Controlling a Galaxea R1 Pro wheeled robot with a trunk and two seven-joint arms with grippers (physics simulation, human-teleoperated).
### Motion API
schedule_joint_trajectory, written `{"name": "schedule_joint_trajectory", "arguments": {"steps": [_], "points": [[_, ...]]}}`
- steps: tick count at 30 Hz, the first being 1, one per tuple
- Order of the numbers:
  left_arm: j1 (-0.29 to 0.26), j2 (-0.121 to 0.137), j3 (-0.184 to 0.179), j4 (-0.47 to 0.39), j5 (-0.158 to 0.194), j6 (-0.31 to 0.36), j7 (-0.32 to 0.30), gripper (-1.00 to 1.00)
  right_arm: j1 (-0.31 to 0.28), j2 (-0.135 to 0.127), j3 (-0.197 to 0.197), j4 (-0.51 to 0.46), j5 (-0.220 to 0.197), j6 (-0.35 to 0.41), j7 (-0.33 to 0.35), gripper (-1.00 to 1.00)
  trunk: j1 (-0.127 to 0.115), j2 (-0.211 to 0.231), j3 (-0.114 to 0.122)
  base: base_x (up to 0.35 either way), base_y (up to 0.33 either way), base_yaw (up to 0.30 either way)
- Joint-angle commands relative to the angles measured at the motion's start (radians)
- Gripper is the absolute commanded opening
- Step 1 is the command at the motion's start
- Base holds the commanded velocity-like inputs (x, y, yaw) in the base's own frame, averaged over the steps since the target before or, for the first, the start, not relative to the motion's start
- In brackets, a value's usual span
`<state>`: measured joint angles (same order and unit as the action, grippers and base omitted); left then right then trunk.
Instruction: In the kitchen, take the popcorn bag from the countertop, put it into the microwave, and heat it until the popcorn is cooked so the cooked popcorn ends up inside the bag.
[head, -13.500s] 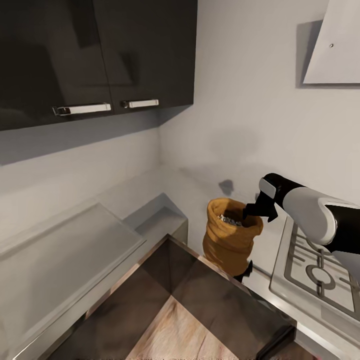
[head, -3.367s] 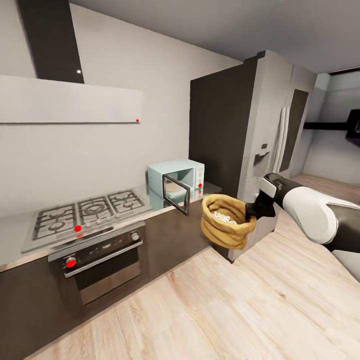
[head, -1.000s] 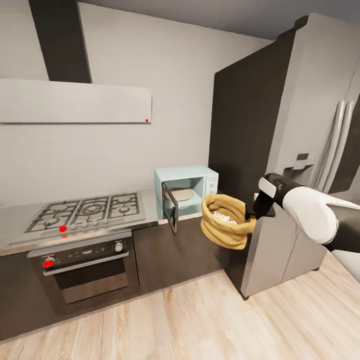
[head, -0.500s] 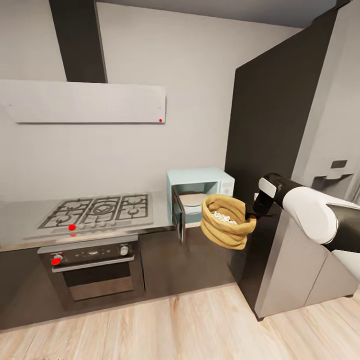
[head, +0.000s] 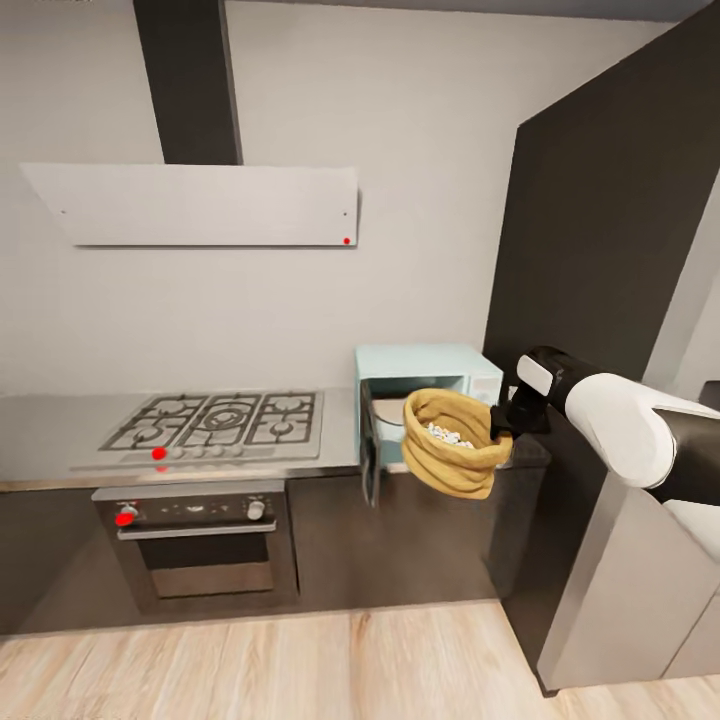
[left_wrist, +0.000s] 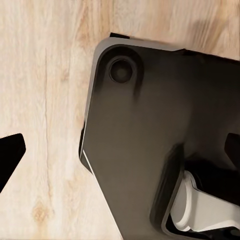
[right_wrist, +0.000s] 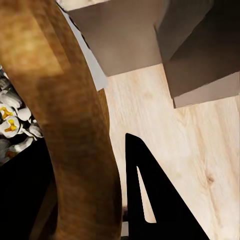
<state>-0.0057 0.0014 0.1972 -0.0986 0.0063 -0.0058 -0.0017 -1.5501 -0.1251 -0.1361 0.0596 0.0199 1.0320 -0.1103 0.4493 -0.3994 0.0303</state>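
My right hand (head: 500, 425) is pinching the rolled rim of the popcorn bag (head: 450, 445), one finger outside the cloth and the other tucked inside the mouth, so the bag hangs in the air off the worktop (head: 60, 420). Seen from my head, the bag sits right in front of the microwave (head: 430, 385), covering the lower right of its opening. The microwave is pale mint-blue and stands on the worktop at the end nearest the tall dark panel (head: 600, 250). Its dark glass door (head: 368, 455) is swung open toward me on the side facing the gas hob (head: 220, 420). Inside the bag I see a heap of small whitish popcorn (head: 445, 435) pieces. In my right wrist view the tan cloth of the bag curves close by, with white and yellow-flecked kernels beside it, one black finger (right_wrist: 150, 200) on the outside of the cloth, and light wood floor (right_wrist: 190, 140) beyond. The hob lies just to the left of the microwave along the worktop, with a built-in oven (head: 200, 545) with a red knob (head: 125, 517) under it and a flat white hood (head: 200, 205) above it. My left hand (left_wrist: 120, 150) hangs over the floor and my own dark base (left_wrist: 150, 140). Its two black fingertips (left_wrist: 10, 152) sit at opposite edges of that view, spread wide, with nothing between them.
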Motion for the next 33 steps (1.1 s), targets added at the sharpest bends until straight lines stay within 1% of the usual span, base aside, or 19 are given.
{"name": "schedule_joint_trajectory", "arguments": {"steps": [1,12,15,29,30,33], "points": [[0.000,0.000,0.004,0.000,0.001,0.000,0.000,1.00,-0.001,-0.001,-0.010,0.002,0.001,0.000,-0.008,-1.00,0.001,-0.001,0.000,0.205,-0.239,0.253],[0.000,0.000,0.004,0.000,0.001,-0.001,0.000,1.00,-0.001,-0.001,-0.010,0.002,0.001,0.001,-0.008,-1.00,0.001,-0.001,0.000,0.195,-0.239,0.253],[0.000,0.000,0.004,0.000,0.001,0.000,0.000,1.00,-0.001,-0.001,-0.010,0.002,0.002,0.000,-0.008,-1.00,0.001,-0.001,0.000,0.184,-0.239,0.167],[0.000,0.000,0.004,0.000,0.000,0.000,0.000,1.00,-0.001,-0.001,-0.010,0.002,0.000,-0.002,-0.007,-1.00,0.001,-0.001,0.000,0.159,-0.223,0.010],[0.000,-0.006,0.003,-0.005,0.001,0.000,0.000,1.00,0.005,-0.006,-0.015,0.008,0.000,-0.008,-0.005,-1.00,0.001,-0.001,0.000,0.000,0.000,0.000],[0.000,-0.007,0.003,-0.009,0.000,0.000,0.000,1.00,0.022,-0.023,-0.017,0.009,0.000,-0.008,-0.005,-1.00,0.001,-0.001,0.000,0.000,0.000,0.000]]}}
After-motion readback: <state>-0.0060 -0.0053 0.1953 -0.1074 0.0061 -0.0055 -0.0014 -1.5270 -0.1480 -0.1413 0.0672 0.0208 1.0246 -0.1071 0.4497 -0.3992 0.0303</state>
